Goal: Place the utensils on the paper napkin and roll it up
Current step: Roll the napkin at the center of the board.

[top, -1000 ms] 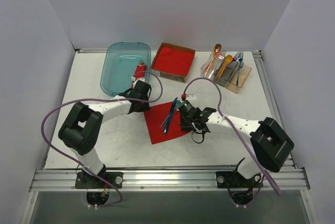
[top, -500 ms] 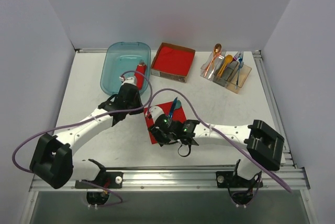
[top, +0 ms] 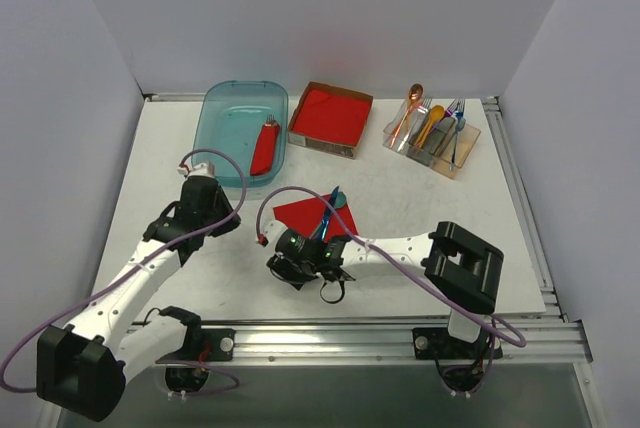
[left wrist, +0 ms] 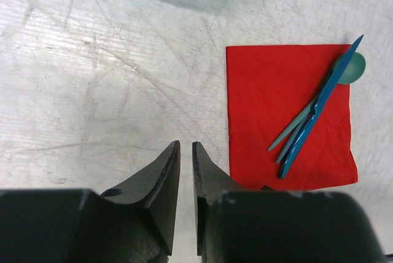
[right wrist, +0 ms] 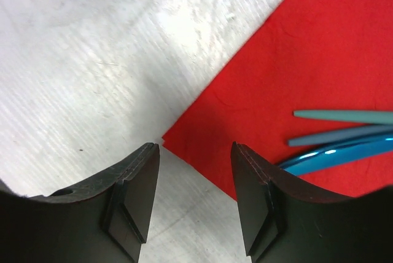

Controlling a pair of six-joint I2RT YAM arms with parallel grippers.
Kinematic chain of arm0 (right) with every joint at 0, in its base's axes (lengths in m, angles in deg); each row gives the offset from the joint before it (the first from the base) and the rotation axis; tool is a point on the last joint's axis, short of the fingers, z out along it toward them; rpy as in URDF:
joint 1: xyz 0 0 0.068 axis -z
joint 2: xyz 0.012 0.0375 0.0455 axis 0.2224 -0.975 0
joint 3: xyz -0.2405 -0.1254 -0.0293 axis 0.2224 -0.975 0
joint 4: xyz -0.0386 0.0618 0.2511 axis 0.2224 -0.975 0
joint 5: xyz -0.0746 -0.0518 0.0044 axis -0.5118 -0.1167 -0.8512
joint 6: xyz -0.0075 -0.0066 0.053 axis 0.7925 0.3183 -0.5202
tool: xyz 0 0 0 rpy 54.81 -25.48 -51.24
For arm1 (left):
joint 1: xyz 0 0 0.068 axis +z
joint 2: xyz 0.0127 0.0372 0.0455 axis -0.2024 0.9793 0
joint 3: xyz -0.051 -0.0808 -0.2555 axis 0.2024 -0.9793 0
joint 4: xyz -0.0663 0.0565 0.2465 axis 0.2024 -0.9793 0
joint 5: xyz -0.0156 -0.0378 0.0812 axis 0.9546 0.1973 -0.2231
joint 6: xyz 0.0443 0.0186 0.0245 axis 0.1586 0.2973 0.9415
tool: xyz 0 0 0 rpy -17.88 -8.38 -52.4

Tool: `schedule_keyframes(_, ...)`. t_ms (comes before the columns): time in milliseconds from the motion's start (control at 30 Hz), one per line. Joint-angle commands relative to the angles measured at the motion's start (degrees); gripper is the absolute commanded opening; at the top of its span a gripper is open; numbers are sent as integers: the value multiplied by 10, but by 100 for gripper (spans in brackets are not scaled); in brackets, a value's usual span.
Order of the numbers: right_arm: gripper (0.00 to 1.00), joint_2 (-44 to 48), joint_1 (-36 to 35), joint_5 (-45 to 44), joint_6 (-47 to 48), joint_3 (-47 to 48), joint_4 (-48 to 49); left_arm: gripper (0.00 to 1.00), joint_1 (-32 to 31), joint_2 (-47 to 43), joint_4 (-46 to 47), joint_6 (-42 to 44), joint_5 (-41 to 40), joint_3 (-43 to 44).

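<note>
The red paper napkin point(top: 305, 215) lies flat on the table's middle. The teal spoon point(top: 337, 199) and the blue piece point(top: 324, 218) lie crossed on it. My right gripper point(top: 291, 261) is open and low at the napkin's near corner. In the right wrist view that corner point(right wrist: 178, 134) lies between the jaws, and the teal handle point(right wrist: 344, 115) and blue piece point(right wrist: 344, 152) are at the right. My left gripper point(top: 205, 210) is shut and empty, left of the napkin. The left wrist view shows the napkin point(left wrist: 270, 109), spoon point(left wrist: 351, 69) and blue piece point(left wrist: 316, 112) at the right.
A teal bin point(top: 222, 108) at the back left holds a red rolled napkin point(top: 265, 145). A cardboard tray with a thick red stack point(top: 330, 116) stands behind the napkin. A clear holder point(top: 432, 138) with orange, yellow and other cutlery is at the back right.
My left arm has drawn back to the left, away from the bin and napkin. My right gripper has swung left and nearer, to the napkin's near corner. The napkin stayed where it was.
</note>
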Motion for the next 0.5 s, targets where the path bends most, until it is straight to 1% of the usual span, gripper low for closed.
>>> schedule_keyframes(0, 50, -3, -7, 4, 21, 32, 4, 22, 10, -12, -9, 7, 20, 0)
schedule_keyframes(467, 43, -46, -9, 7, 14, 40, -27, 22, 12, 2, 10, 7, 35, -11)
